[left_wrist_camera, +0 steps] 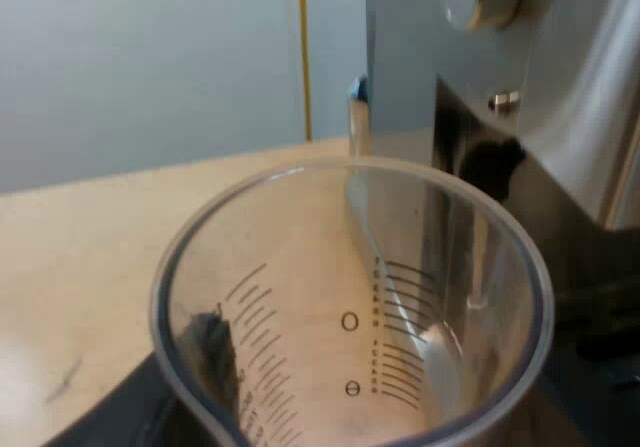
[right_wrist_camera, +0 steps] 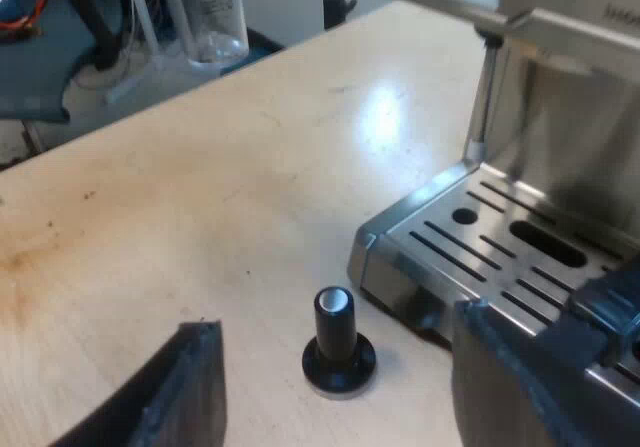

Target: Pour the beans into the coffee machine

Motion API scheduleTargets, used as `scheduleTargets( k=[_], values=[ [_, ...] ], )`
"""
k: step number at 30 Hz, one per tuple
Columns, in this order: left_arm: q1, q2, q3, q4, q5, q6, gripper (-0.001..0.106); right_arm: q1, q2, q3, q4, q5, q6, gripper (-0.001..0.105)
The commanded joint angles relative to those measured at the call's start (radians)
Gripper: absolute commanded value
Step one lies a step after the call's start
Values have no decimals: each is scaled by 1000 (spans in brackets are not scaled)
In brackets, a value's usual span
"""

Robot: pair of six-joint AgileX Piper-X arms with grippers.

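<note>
**Measuring glass in the left pincer, well apart from the machine's front**

The left pincer [left_wrist_camera: 340, 412] is grasping the measuring glass [left_wrist_camera: 350, 297]. One dark finger [left_wrist_camera: 212, 352] shows through the clear wall, pressed against the glass near its pouring lip. The glass sits right between the fingers with its open rim towards the camera, and its printed scale lines run down the inside wall. It is held above the pale wooden table [left_wrist_camera: 100, 247]. The steel front of the espresso machine [left_wrist_camera: 560, 117] stands beyond the far side of the rim, well apart from it.

The right pincer [right_wrist_camera: 340, 325] is released, its two black fingers spread wide and low over the table [right_wrist_camera: 200, 197]. A tamper [right_wrist_camera: 340, 355] with a black knob stands upright on the table between those fingers, touching neither. It is just beside the near corner of the machine's slotted drip tray [right_wrist_camera: 500, 257]. One finger hangs over that tray. From here the measuring glass [right_wrist_camera: 215, 17] appears far off, past the table's far edge and well apart from the right pincer.
</note>
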Motion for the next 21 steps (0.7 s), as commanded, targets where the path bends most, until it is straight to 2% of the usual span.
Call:
scheduleTargets(
  k=[1,2,8,13,21],
  values=[
    [1,32,4,-49,62,18,12,1,43,-3,-77,-3,-7,52],
    [1,47,9,-79,77,23,12,1,62,-3,-101,0,-7,52],
    [1,98,64,-262,74,23,12,1,165,-3,-219,5,-7,52],
    [1,147,103,-343,74,23,12,1,238,-3,-303,21,33,52],
    [1,291,135,-480,69,20,12,1,318,-3,-345,21,33,52]
  ],
)
